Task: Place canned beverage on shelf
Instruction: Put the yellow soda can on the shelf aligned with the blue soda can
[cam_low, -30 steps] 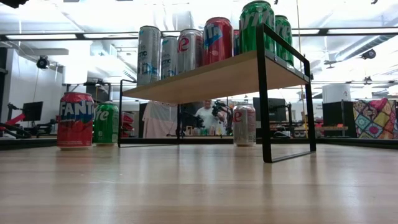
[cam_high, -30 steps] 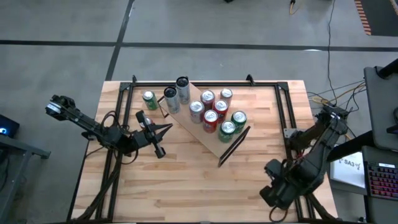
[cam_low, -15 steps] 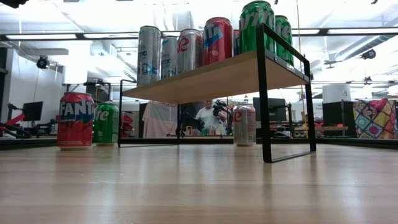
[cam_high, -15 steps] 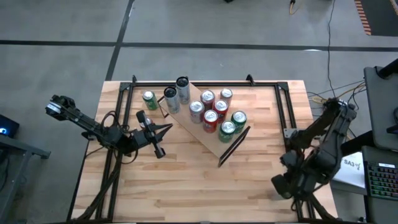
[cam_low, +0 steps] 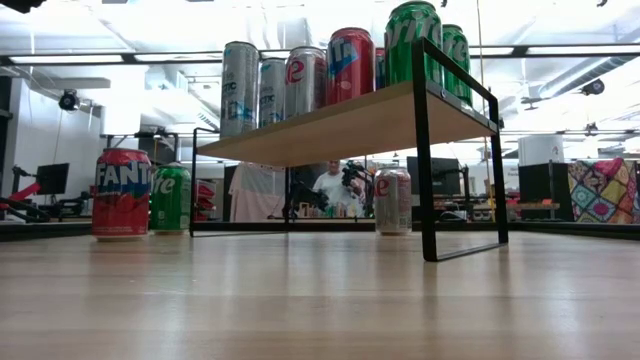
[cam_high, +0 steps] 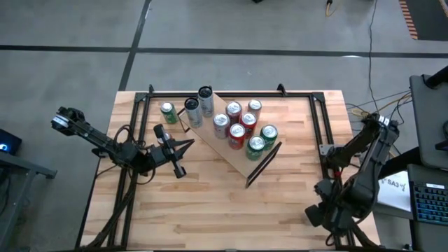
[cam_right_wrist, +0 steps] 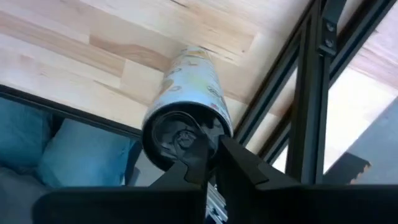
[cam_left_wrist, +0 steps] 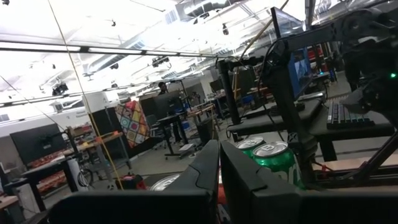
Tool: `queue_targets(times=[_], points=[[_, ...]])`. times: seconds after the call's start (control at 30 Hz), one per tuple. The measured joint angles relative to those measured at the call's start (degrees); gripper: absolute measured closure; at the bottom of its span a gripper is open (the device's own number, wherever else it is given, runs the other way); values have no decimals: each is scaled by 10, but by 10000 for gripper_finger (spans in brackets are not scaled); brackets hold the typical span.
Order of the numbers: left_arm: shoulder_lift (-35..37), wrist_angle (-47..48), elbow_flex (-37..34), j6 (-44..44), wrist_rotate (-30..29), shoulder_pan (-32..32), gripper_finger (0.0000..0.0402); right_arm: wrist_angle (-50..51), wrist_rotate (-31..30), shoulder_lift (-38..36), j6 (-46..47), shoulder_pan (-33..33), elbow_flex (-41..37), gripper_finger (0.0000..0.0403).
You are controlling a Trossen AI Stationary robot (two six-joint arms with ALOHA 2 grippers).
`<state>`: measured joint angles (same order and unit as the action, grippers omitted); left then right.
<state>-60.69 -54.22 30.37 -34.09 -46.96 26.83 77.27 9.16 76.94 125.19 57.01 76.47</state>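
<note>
My right fingers are pressed together beside a can standing at the tabletop's right edge. Left fingers together, idle. Shelf holds eight cans.

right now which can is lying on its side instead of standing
None. The pale patterned can by the right gripper is standing on the table at its right edge rail. All the others stand upright, on or beside the shelf.
</note>
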Motion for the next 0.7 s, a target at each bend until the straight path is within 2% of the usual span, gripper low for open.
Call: queue_targets(times=[0.2,0.33,0.5,0.7], points=[[0,0,0,1,0,0,401,0,-1,2,9,0,0,319],[0,0,0,1,0,0,401,-5,4,-2,17,0,0,259],[0,3,0,1,0,0,401,-15,42,-3,33,0,0,177],[0,3,0,1,0,0,401,-29,47,-2,41,0,0,103]])
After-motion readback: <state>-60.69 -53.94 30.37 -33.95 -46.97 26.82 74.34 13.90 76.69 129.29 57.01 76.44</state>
